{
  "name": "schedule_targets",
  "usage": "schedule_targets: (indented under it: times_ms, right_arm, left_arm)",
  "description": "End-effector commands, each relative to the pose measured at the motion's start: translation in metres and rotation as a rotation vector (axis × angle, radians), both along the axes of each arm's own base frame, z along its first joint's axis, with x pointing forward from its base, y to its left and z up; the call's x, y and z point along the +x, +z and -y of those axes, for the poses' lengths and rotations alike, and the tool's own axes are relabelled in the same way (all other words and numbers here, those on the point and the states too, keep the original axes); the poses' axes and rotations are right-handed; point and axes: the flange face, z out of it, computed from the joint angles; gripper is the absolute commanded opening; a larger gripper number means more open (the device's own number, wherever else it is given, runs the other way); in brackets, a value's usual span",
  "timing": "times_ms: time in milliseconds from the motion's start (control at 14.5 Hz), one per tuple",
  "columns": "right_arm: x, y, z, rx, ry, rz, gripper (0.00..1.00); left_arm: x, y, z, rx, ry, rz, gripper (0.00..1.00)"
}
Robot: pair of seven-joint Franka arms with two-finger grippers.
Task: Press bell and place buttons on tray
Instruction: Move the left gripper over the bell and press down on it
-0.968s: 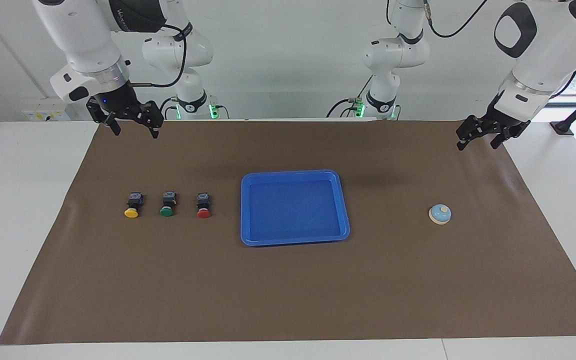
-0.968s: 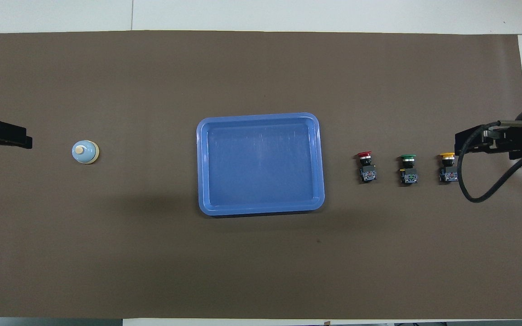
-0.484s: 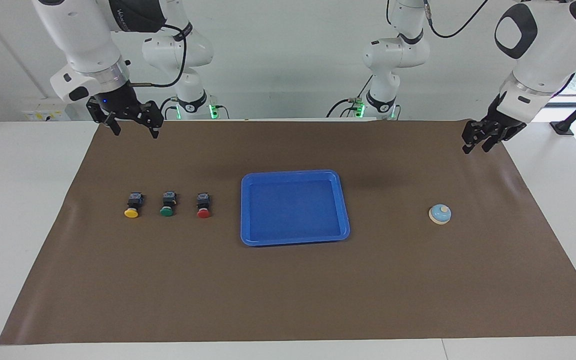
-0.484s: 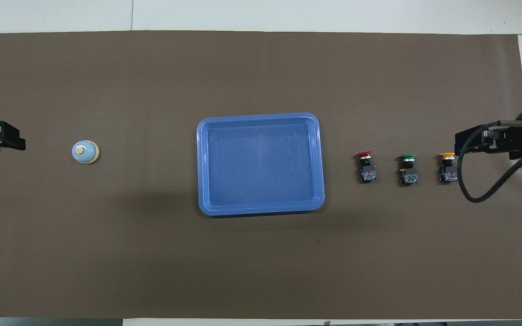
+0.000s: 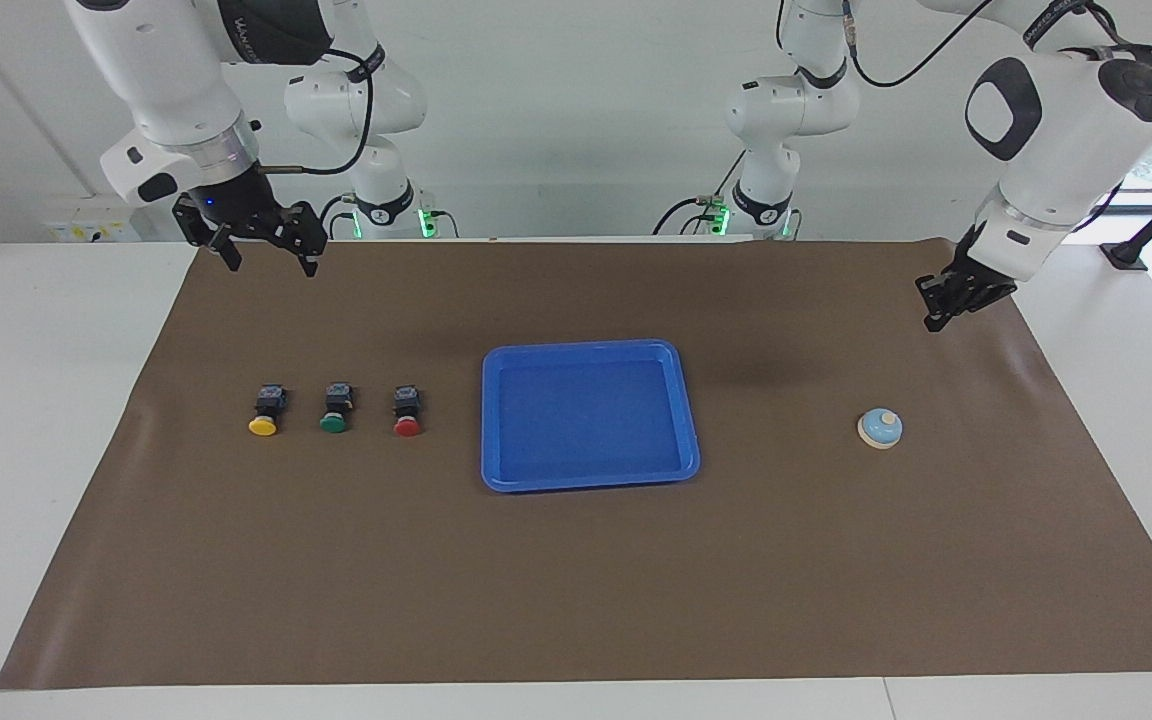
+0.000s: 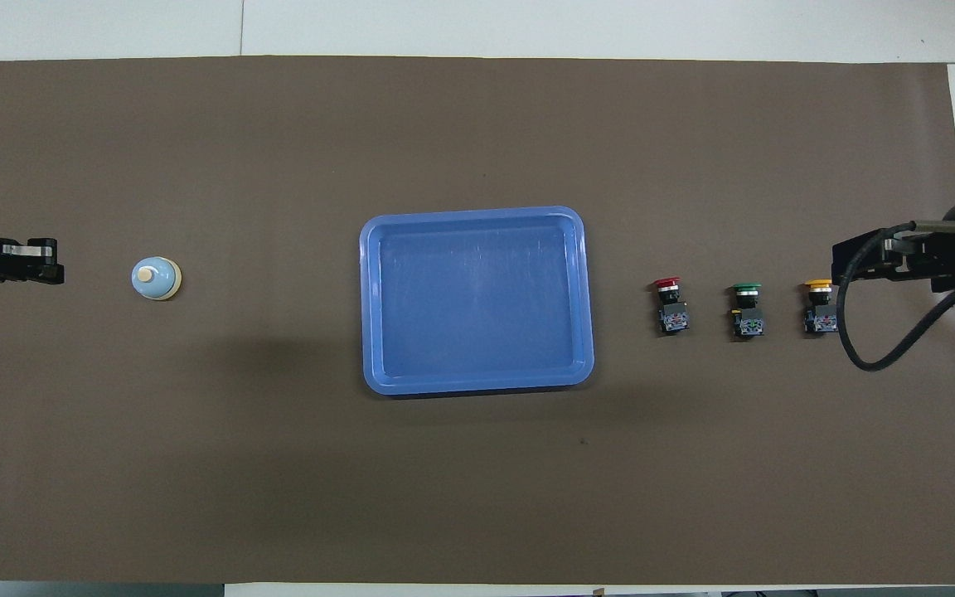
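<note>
The light-blue bell (image 5: 880, 428) (image 6: 156, 278) sits on the brown mat toward the left arm's end. The blue tray (image 5: 588, 481) (image 6: 477, 383) lies at the middle with nothing in it. Three buttons lie in a row toward the right arm's end: red (image 5: 407, 410) (image 6: 671, 304) beside the tray, then green (image 5: 335, 407) (image 6: 748, 310), then yellow (image 5: 266, 410) (image 6: 820, 306). My left gripper (image 5: 933, 322) (image 6: 53, 271) is shut and hangs in the air over the mat near the bell, apart from it. My right gripper (image 5: 271, 264) (image 6: 844, 267) waits open, high over the mat's end by the yellow button.
The brown mat (image 5: 576, 590) covers most of the white table. A black cable (image 6: 884, 348) loops from the right arm over the mat beside the yellow button.
My left gripper has shut and come down lower over the mat toward the bell. The right arm, the bell, the tray and the buttons have not moved.
</note>
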Motion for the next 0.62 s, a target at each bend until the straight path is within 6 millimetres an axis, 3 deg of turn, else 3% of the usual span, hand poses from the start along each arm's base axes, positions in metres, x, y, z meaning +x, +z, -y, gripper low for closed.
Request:
schedule_targets:
  times_ms: [0,553]
  right_arm:
    - [-0.003,-0.001,0.004,-0.015,0.011,-0.01,1.0]
    - [-0.003,-0.001,0.003,-0.015,0.012,-0.01,1.0]
  left_arm:
    - [0.001,-0.047,-0.008,-0.001,-0.004,0.031,0.0]
    - [0.025,-0.14,-0.005,0.004,-0.008,0.043,0.0]
